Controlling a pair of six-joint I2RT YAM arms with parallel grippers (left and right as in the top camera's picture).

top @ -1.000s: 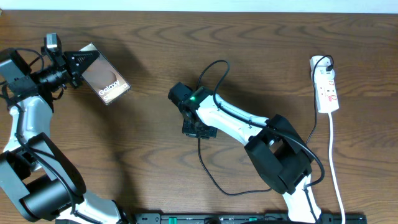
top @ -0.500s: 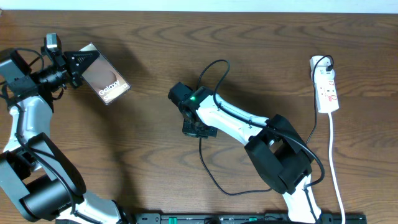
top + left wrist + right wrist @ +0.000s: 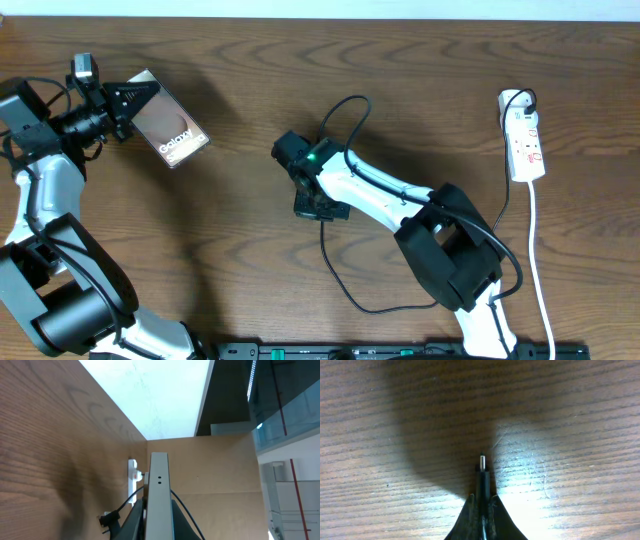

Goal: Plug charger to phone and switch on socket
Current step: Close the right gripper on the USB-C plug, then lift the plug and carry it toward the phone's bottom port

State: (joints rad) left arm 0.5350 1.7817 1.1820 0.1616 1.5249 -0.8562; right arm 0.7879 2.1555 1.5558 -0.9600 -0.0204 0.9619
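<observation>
Far left, the left gripper (image 3: 128, 100) is clamped on one end of the phone (image 3: 172, 130), which sits tilted near the table's (image 3: 240, 260) far-left corner, lettered face up and casting a shadow on the wood beside it; the left arm rises along the left edge from its base at the near corner, its wrist turned inward toward the middle; its wrist camera sees the phone (image 3: 159, 495) edge-on between the fingers, with the socket (image 3: 132, 472) small in the distance. A broad stretch of bare wood lies between the phone and the right gripper (image 3: 318, 208).

At centre, the right gripper's fingers (image 3: 490, 510) are pinched together on the charger (image 3: 330, 270), whose small plug tip (image 3: 481, 467) pokes out just past them over the tabletop; whether the tip touches the wood cannot be told. The right arm reaches up and left from its base at the near edge, wrist angled down at the table; the charger's thin cable trails from the gripper toward the near edge and curves right beneath the arm.

Far right, the socket (image 3: 525, 140) lies flat near the right edge, well apart from both grippers; its white cord (image 3: 535, 250) runs down toward the near edge; bare wood separates it from the right arm.
</observation>
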